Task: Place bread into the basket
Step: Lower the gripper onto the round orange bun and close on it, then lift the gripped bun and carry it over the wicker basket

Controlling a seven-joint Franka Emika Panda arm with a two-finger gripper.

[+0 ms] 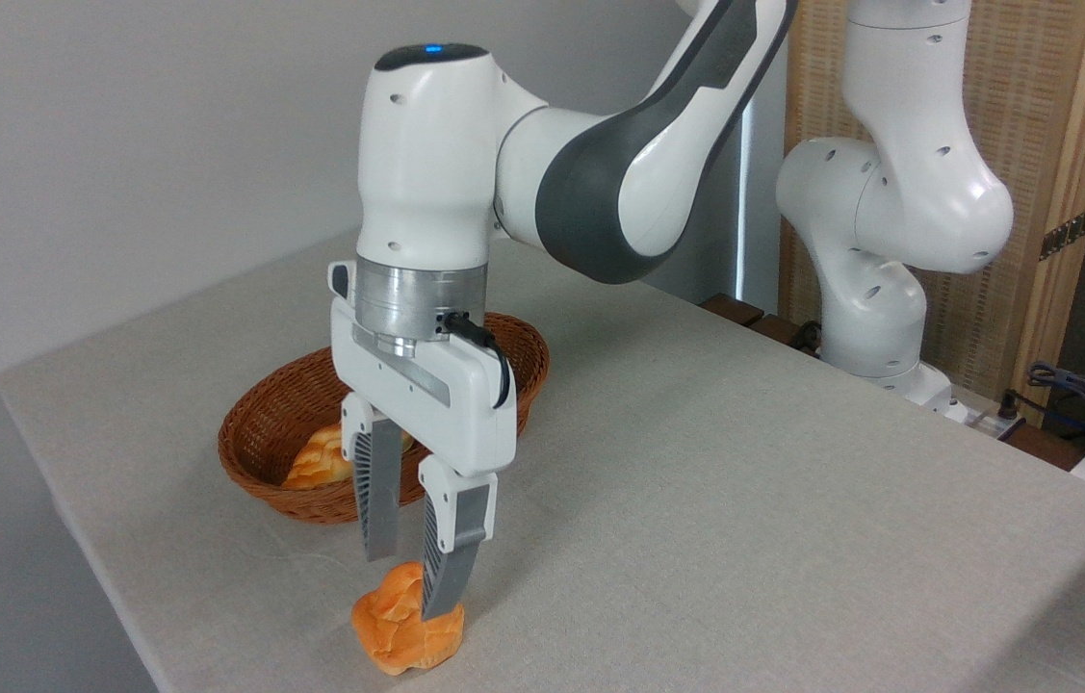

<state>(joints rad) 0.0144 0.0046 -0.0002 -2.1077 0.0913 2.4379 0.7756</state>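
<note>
Bread (405,630) sits on the desk (744,500) at 6 o'clock from the basket (263,423). Claw (412,587) is released, its fingers straddling the bun's top. We judge it needs lowering further, then a gentle centred squeeze, before lifting toward 12 o'clock.

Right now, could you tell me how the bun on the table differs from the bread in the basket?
The bun is deep orange, the bread paler. The bun sits on the table under the gripper; the bread lies in the basket. Both look lumpy.
</note>
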